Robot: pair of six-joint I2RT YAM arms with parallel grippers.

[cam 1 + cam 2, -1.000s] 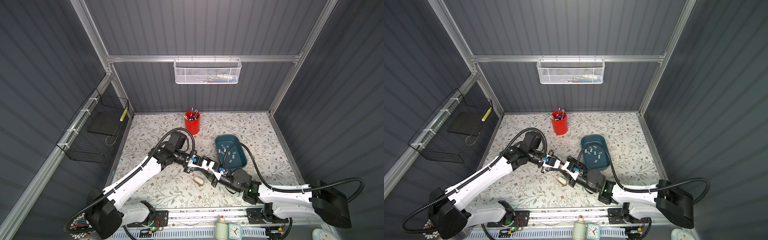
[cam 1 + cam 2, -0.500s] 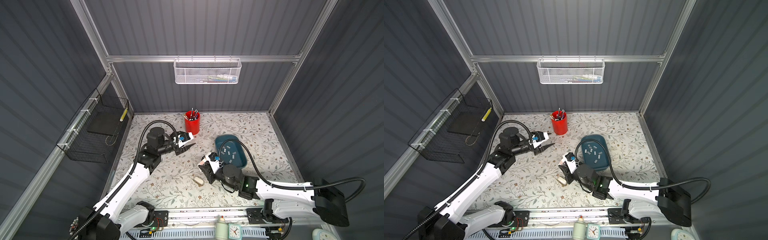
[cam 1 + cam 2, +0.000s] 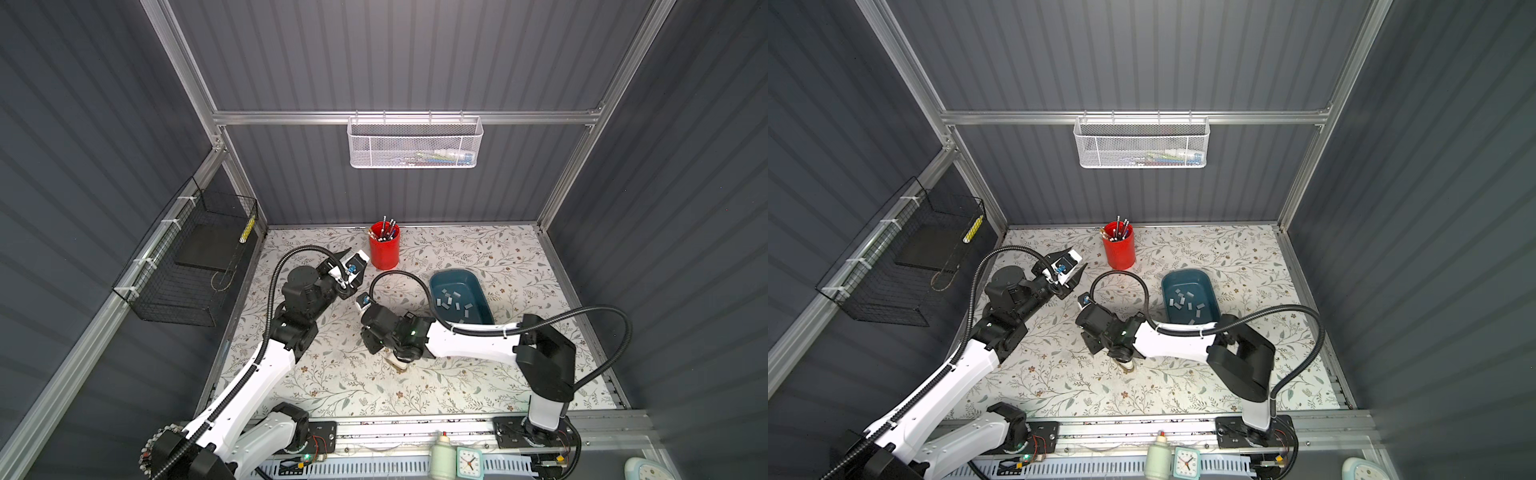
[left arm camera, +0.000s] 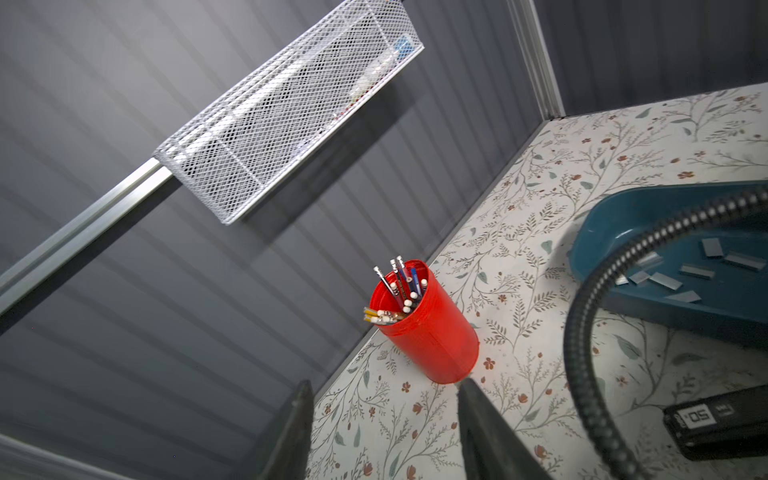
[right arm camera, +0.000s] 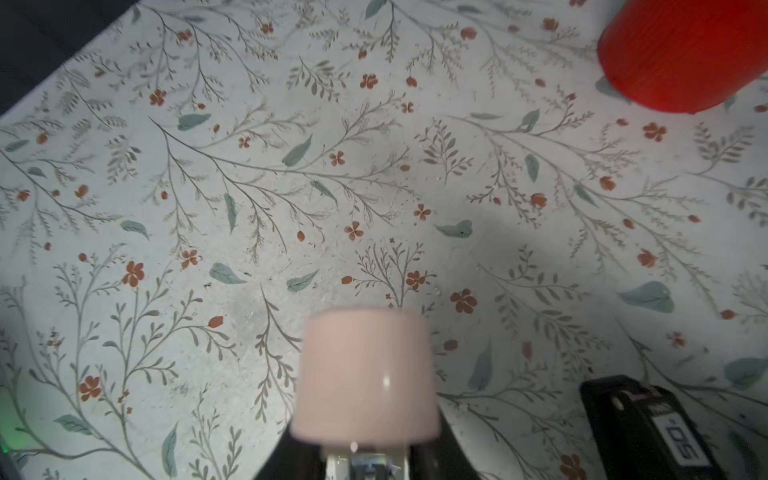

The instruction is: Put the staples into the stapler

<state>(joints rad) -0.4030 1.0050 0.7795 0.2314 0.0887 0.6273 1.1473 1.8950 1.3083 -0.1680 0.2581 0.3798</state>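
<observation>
Over the middle of the desk, grips narrowly with the right end effector [image 5: 361,449] on a pale pink body, judged to be the stapler [image 5: 365,370], probably to have it lifted and steady for loading. Holds the left end effector [image 4: 384,386] parted and empty beside the red pen cup [image 4: 432,332] toward the back edge, seemingly out of the way. Has the staples [image 4: 665,281] loose in the blue tray [image 3: 454,274] toward the right edge, handy for picking.

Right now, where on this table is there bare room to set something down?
Free: the front edge strip of the floral table, and the back right corner behind the blue tray. Crowded: the middle, where the open left gripper, the red pencil cup and the right gripper gripping a pale pink stapler cluster.
</observation>
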